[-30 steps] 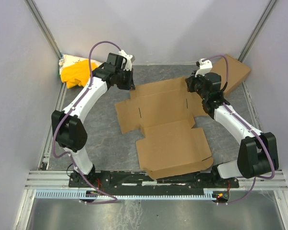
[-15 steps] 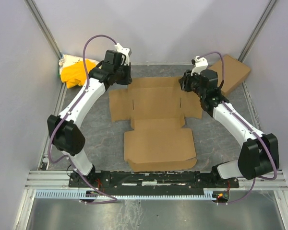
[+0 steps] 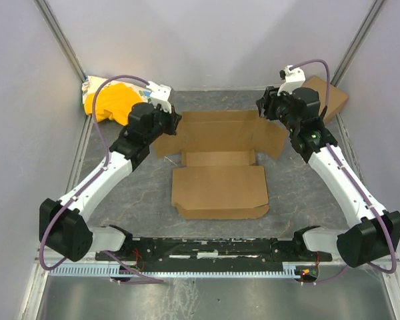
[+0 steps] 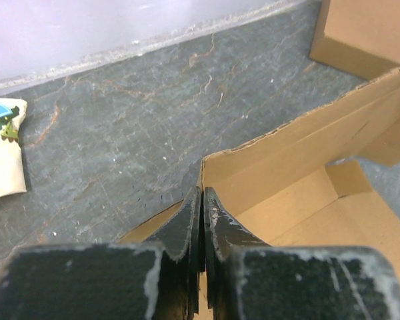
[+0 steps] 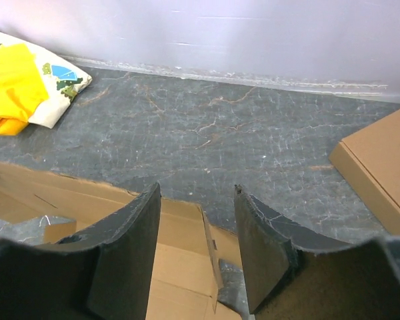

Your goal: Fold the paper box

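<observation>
One thin brown cardboard box at the middle of the mottled grey tabletop, die-cut, creased, rear wall raised, left pincer clenched on that wall's top left corner, right pincer released, black fingers apart, crumpled yellow cloth at tabletop's far-left corner

Three cameras covering one bench

The top camera is looking steeply down from above and behind the arm bases, taking in the whole bench from a distance. The left wrist camera is sitting close behind the left claw, facing far and slightly right across the paper box. The right wrist camera is looking far past the right claw. Both wrist views are sharing the cloth bundle at far left, the second box at far right, and the bench's far strip.
</observation>
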You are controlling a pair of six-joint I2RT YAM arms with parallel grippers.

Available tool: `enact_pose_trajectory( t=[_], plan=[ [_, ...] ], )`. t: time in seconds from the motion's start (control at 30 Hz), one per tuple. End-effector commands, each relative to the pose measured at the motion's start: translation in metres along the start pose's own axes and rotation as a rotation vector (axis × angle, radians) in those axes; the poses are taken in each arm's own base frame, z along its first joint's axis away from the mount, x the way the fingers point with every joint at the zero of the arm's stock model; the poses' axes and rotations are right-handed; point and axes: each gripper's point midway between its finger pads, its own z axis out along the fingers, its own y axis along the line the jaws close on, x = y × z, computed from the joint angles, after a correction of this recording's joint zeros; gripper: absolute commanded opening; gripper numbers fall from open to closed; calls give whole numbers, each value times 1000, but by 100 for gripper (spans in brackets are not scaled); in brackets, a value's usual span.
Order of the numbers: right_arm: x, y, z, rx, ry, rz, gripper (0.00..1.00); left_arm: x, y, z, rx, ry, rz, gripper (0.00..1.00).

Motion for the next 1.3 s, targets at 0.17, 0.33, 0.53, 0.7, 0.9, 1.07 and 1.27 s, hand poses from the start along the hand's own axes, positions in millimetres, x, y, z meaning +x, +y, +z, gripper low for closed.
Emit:
enact_pose_trajectory(
  t=[0.17,0.33,0.53,0.7,0.9,1.07,1.27],
  plan=[
    [9,10,-16,-64,129,-63,56,-4,1,-8,-18,-154,135,7],
    [35,5,-14,-43,293,-66,55,4,-3,-11,-18,-152,133,7],
    [53,4,-11,-46,383,-64,51,7,-8,-15,-13,-152,108,7],
    [62,-2,-14,-12,433,-68,47,7,-12,-17,-14,-135,60,7],
    [70,-4,-19,8,459,-45,26,14,-21,-17,-23,-89,-1,6],
    [72,-6,-21,68,464,51,3,26,-14,-16,-126,-18,-137,6],
    [69,-8,-24,139,398,152,2,28,-25,-11,-172,34,-326,7]
  ],
)
